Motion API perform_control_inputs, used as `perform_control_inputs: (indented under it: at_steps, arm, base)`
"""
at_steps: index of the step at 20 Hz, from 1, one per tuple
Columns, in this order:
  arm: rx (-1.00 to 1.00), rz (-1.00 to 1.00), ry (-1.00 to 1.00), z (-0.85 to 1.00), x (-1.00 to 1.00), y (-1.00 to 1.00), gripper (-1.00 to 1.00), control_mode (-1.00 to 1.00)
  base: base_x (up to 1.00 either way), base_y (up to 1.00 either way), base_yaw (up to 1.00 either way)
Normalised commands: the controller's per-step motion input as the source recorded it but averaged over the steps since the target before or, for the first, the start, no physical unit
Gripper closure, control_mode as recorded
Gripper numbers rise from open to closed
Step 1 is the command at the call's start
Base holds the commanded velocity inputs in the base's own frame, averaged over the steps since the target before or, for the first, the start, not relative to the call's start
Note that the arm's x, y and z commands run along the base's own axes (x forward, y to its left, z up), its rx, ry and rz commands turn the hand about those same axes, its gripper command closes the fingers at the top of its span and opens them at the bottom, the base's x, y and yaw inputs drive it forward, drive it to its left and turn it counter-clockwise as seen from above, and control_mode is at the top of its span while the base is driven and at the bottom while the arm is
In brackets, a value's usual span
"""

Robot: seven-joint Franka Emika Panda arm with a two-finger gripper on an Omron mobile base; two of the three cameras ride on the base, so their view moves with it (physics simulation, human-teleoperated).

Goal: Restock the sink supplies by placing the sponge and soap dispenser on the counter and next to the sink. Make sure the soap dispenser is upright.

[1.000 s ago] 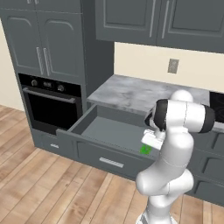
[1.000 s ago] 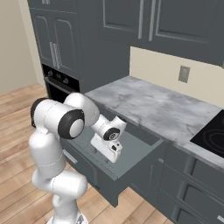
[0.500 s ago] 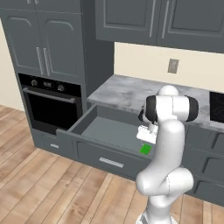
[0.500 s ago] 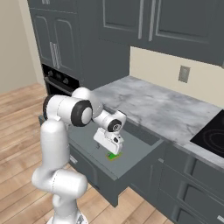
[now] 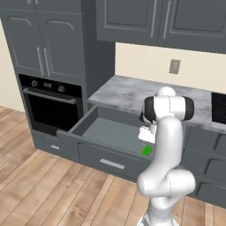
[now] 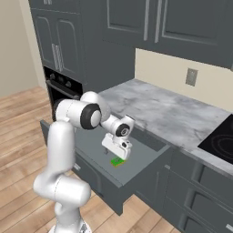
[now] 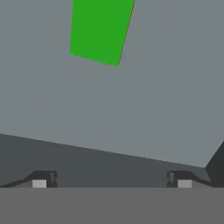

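Inside an open drawer, sponge flat on grey floor, gripper spread apart above.

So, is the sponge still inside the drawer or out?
Inside: the sponge lies flat on the open drawer's floor, below the open, empty gripper.

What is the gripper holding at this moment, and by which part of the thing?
Nothing is held. The gripper is open, with empty space between its fingertips. The flat bright green sponge lies apart from it on the grey floor of the open drawer.
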Motion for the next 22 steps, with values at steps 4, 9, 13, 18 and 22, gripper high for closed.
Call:
perform_control_inputs:
  at_steps: [4, 9, 13, 18, 22]
  arm:
    - [0.0, 0.0, 0.0, -0.19, 0.33, -0.09, -1.0, -1.0]
    - [0.0, 0.0, 0.0, -0.35, 0.09, 0.0, -1.0, -1.0]
    - [-0.01, 0.0, -0.01, -0.4, 0.0, -0.01, -1.0, -1.0]
    - [0.0, 0.0, 0.0, -0.13, 0.19, -0.05, -1.0, -1.0]
    - [0.0, 0.0, -0.01, 0.0, 0.52, -0.02, -1.0, -1.0]
  base:
    - [0.0, 0.0, 0.0]
    - [0.0, 0.0, 0.0]
    - [0.0, 0.0, 0.0]
    - [0.0, 0.0, 0.0]
    - [0.0, 0.0, 0.0]
